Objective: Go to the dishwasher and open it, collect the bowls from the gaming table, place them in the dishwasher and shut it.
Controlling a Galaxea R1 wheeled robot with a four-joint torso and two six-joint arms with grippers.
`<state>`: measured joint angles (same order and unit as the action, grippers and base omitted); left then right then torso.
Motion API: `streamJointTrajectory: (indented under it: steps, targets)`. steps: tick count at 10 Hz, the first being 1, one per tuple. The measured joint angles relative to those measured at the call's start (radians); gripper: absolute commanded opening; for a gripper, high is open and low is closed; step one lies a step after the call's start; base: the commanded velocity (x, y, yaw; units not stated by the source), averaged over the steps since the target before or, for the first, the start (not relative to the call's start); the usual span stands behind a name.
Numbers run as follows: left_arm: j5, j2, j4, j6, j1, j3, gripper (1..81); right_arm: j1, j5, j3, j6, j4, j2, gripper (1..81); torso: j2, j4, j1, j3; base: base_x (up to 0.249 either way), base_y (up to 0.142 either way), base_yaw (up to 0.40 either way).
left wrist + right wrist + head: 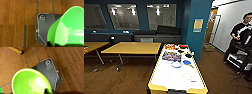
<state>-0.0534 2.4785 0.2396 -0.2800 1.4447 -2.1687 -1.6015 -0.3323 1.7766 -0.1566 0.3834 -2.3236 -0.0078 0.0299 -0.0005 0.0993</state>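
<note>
Green bowl (pixel 67 27) rides at our left wrist, fingers' state unclear; a blue bowl waits on the gaming counter (pixel 159 77).

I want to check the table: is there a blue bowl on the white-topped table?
Yes, a blue bowl lies on the gaming table.

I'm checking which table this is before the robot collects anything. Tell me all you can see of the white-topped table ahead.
The gaming table is long, with a flat white top and a pale yellow edge, faint round marks on the near half. It stands on brown wood floor beside a yellow-topped table. Its far end holds colourful boxes, a blue bowl and small dark items.
</note>
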Motion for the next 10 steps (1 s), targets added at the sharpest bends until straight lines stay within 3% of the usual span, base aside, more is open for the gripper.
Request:
streamJointTrajectory:
  steps: [10]
  targets:
    - [0.000, 0.065, 0.016, 0.002, 0.013, -0.075, 1.0, -0.002, 0.004, 0.011, -0.004, -0.006, -0.020, 1.0, 0.000, 0.000, -0.001, -0.014, -0.110, 0.000, 0.000]
